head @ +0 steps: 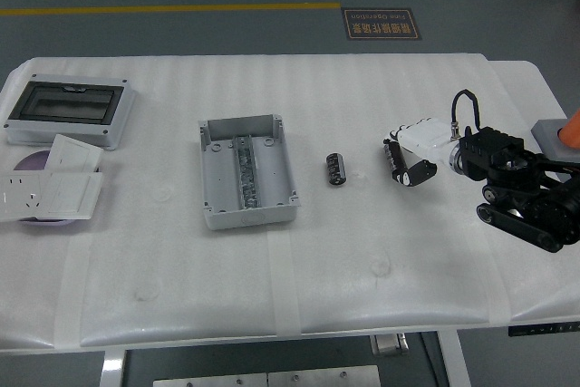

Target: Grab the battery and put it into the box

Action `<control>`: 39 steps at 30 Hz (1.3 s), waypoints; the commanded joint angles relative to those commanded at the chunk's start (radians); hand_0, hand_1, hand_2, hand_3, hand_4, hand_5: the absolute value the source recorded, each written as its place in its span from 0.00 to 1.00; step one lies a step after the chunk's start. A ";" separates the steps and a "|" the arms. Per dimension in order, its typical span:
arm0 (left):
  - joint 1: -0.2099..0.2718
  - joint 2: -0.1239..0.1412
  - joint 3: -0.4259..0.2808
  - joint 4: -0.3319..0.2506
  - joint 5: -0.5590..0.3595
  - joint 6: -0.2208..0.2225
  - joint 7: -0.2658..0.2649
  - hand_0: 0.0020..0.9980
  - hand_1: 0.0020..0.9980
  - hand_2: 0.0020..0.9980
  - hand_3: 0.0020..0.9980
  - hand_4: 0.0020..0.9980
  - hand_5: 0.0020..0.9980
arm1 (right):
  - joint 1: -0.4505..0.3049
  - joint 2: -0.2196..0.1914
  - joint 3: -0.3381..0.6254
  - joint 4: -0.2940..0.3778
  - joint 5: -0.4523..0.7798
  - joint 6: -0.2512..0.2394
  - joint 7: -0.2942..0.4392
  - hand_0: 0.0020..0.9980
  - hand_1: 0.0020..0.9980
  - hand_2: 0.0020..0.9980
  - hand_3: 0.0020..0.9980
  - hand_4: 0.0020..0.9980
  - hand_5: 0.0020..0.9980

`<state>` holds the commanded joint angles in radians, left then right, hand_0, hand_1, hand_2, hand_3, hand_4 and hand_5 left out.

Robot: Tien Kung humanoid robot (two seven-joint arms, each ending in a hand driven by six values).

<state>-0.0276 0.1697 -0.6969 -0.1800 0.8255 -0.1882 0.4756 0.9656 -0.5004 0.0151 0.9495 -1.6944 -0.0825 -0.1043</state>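
Battery [335, 170] seen between open grey box [246, 172] and right hand [410, 153] (fingers curled, second battery held); lidded enclosure [69, 111], socket plates [47, 194] far left; white padded table [362, 296], grey floor beyond.

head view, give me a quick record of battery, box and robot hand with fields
battery: lies on the white table, right of the box, untouched
box: grey, open, left of centre, no battery inside
right robot hand: right of the battery, apart from it, fingers curled, holding a second battery
left robot hand: not in view
other items: lidded enclosure and white socket plates at far left
task state: one battery in the right hand, one still on the table, none in the box yet
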 joint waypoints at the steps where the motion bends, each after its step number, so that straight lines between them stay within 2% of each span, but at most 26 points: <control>1: -0.001 0.000 0.007 0.000 -0.007 0.001 -0.002 0.67 0.67 0.53 0.54 0.42 0.39 | 0.000 0.000 0.001 -0.001 0.000 0.001 0.001 0.87 0.78 0.93 0.89 0.69 0.41; 10: -0.004 0.001 0.045 0.000 -0.041 0.005 -0.014 0.67 0.66 0.53 0.54 0.42 0.39 | -0.001 -0.001 0.018 -0.009 -0.013 0.018 0.009 0.87 0.78 0.92 0.89 0.68 0.41; 11: -0.004 0.002 0.046 0.000 -0.043 0.005 -0.015 0.67 0.67 0.53 0.54 0.42 0.39 | -0.001 -0.001 0.020 -0.009 -0.015 0.019 0.009 0.87 0.77 0.91 0.85 0.56 0.34; 16: -0.004 0.001 0.052 0.000 -0.050 0.007 -0.017 0.67 0.67 0.53 0.54 0.42 0.39 | -0.002 0.001 0.031 -0.007 -0.030 0.033 0.011 0.87 0.77 0.91 0.85 0.56 0.34; 17: -0.004 0.001 0.054 0.000 -0.051 0.008 -0.018 0.67 0.66 0.53 0.54 0.42 0.39 | -0.002 0.002 0.034 -0.007 -0.034 0.037 0.012 0.85 0.75 0.83 0.84 0.44 0.25; 22: -0.004 0.002 0.064 0.000 -0.061 0.010 -0.021 0.67 0.66 0.53 0.54 0.42 0.39 | -0.006 0.006 0.048 -0.005 -0.047 0.052 0.016 0.85 0.75 0.83 0.84 0.44 0.25; 23: -0.004 0.002 0.065 0.000 -0.062 0.010 -0.022 0.67 0.67 0.53 0.54 0.42 0.39 | -0.006 0.006 0.048 -0.004 -0.047 0.051 0.017 0.84 0.72 0.71 0.79 0.37 0.21; 27: -0.005 0.001 0.070 0.000 -0.066 0.012 -0.024 0.67 0.67 0.53 0.54 0.42 0.39 | -0.005 0.003 0.038 0.008 -0.037 0.026 0.015 0.84 0.72 0.71 0.79 0.37 0.21; 28: -0.005 0.001 0.071 0.000 -0.067 0.013 -0.025 0.67 0.67 0.53 0.54 0.42 0.39 | -0.003 0.001 0.032 0.013 -0.032 0.014 0.013 0.84 0.72 0.71 0.79 0.37 0.21; 29: -0.005 0.001 0.071 0.000 -0.067 0.014 -0.025 0.67 0.67 0.53 0.54 0.42 0.40 | -0.003 0.000 0.026 0.017 -0.027 0.005 0.012 0.84 0.71 0.69 0.76 0.32 0.17; 32: -0.005 0.002 0.072 0.000 -0.068 0.017 -0.027 0.67 0.67 0.53 0.54 0.42 0.40 | -0.001 -0.012 0.014 0.039 -0.008 -0.039 0.001 0.84 0.71 0.69 0.76 0.32 0.17; 39: -0.003 0.000 0.066 0.000 -0.064 0.018 -0.025 0.67 0.67 0.53 0.54 0.42 0.40 | 0.005 -0.046 0.149 0.152 -0.035 -0.067 -0.030 0.83 0.71 0.69 0.76 0.32 0.17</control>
<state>-0.0305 0.1695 -0.6310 -0.1800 0.7611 -0.1701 0.4508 0.9701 -0.5464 0.1639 1.1017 -1.7294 -0.1497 -0.1342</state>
